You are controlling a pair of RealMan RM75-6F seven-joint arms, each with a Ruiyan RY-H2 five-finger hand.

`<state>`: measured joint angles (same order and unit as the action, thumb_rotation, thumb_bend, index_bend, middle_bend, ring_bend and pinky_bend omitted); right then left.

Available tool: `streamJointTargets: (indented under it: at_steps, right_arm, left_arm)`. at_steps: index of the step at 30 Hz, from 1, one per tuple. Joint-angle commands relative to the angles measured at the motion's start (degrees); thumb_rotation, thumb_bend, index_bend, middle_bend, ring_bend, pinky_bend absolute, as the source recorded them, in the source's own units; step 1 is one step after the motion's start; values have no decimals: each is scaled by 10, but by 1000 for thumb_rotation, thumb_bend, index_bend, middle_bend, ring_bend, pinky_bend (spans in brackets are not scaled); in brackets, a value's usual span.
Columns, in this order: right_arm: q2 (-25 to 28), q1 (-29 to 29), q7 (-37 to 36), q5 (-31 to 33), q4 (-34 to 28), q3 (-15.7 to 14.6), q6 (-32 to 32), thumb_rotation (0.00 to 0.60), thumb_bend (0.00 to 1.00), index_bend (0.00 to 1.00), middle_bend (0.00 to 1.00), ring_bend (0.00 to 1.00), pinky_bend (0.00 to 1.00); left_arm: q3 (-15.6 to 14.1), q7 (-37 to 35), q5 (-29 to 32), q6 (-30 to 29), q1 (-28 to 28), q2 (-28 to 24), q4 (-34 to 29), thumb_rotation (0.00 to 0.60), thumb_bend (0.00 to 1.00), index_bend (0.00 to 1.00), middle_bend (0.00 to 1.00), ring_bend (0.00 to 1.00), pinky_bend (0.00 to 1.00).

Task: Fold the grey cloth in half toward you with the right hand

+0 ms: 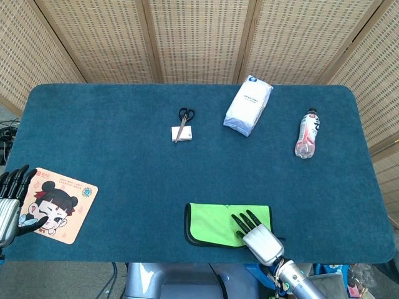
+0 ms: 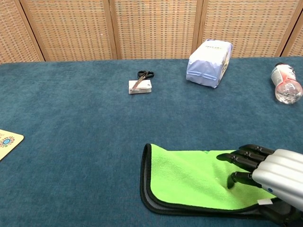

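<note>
The cloth (image 1: 218,224) lies folded, green side up, at the counter's (image 1: 124,162) near edge. The right robot hand (image 1: 257,232) rests flat on its right end, fingers (image 2: 242,159) spread, gripping nothing. The left robot hand (image 1: 11,205) hangs open at the counter's left edge.

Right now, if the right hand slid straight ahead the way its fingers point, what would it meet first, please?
The right hand lies over the folded cloth, fingers pointing away and slightly left. Beyond the cloth's far edge, only bare table shows at first; the scissors may lie near that line, but depth is unclear.
</note>
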<state>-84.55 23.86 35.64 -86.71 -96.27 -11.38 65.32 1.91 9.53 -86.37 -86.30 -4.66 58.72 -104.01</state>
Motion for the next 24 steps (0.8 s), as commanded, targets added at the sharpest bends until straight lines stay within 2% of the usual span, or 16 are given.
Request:
streamJointTargets:
  at_steps: [1, 10, 15, 19, 24]
  right_arm:
    - [2, -2, 0, -5, -1, 1, 3, 600, 419, 0, 0, 0, 0]
    - [19, -7, -11, -30, -22, 4, 15, 600, 415, 0, 0, 0, 0]
    - [47, 0, -17, -38, -62, 6, 8, 600, 403, 1, 0, 0, 0]
    - [72, 12, -36, -54, -105, 9, -4, 600, 386, 55, 0, 0, 0]
    - [67, 34, -38, -60, -119, 42, -21, 600, 375, 146, 0, 0, 0]
  left_arm:
    - [0, 0, 0, 0, 0, 0, 0, 600, 147, 0, 0, 0, 0]
    - [0, 0, -1, -3, 1, 0, -1, 600, 148, 0, 0, 0, 0]
    - [1, -2, -2, -4, 2, -1, -1, 600, 147, 0, 0, 0, 0]
    - [1, -5, -2, -6, 3, -2, -1, 600, 147, 0, 0, 0, 0]
    - [2, -8, -3, -8, 4, -4, 0, 600, 147, 0, 0, 0, 0]
